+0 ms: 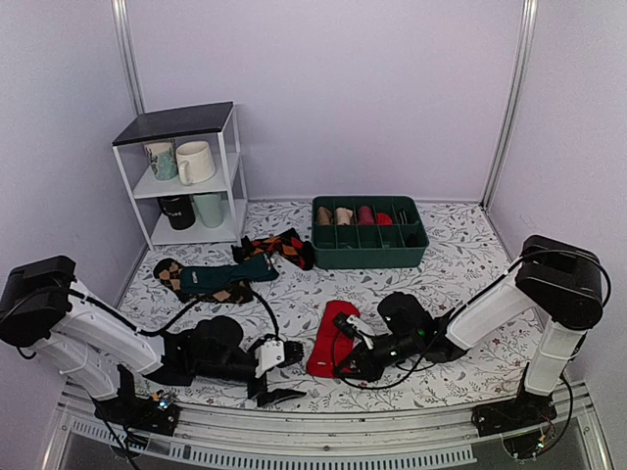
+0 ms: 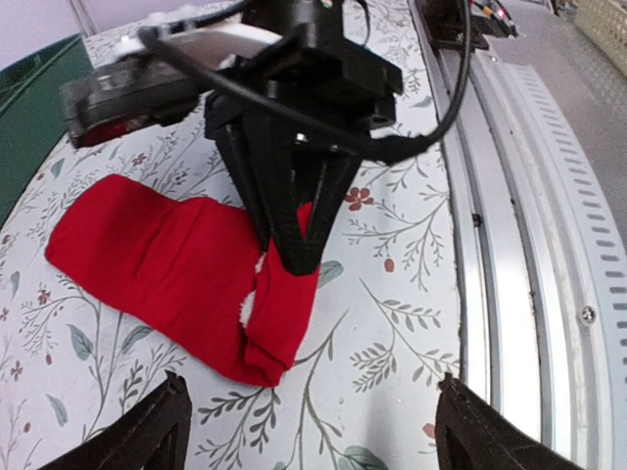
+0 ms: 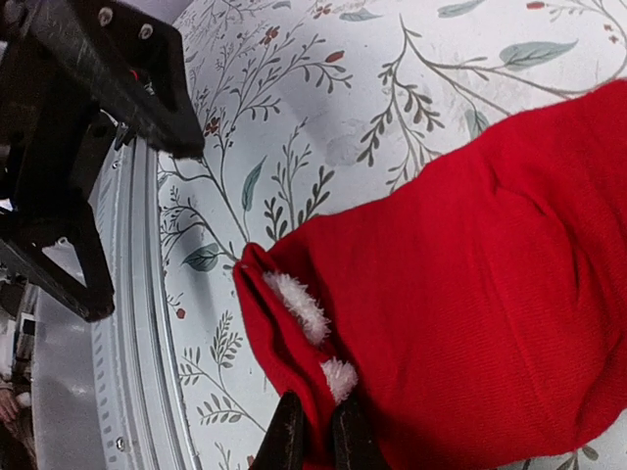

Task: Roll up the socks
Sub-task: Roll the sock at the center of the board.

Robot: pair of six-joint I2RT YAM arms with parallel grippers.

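The red socks (image 1: 327,337) lie flat on the floral tablecloth near the front edge, stacked, with the near end folded over and white fluffy lining showing (image 3: 299,304). My right gripper (image 1: 345,358) is shut on that folded near edge; in the right wrist view its fingertips (image 3: 289,443) pinch the red fabric between them. In the left wrist view the socks (image 2: 147,259) spread to the left, with the right gripper (image 2: 294,257) clamped on the fold. My left gripper (image 1: 284,374) stands wide open just left of the socks, nothing between its fingers (image 2: 147,436).
A green divided box (image 1: 370,257) holding rolled socks stands behind. A dark teal sock (image 1: 225,276) and orange-and-black argyle socks (image 1: 282,247) lie at the back left. A white shelf (image 1: 231,176) with mugs is in the far left corner. A metal rail (image 1: 294,431) runs along the near edge.
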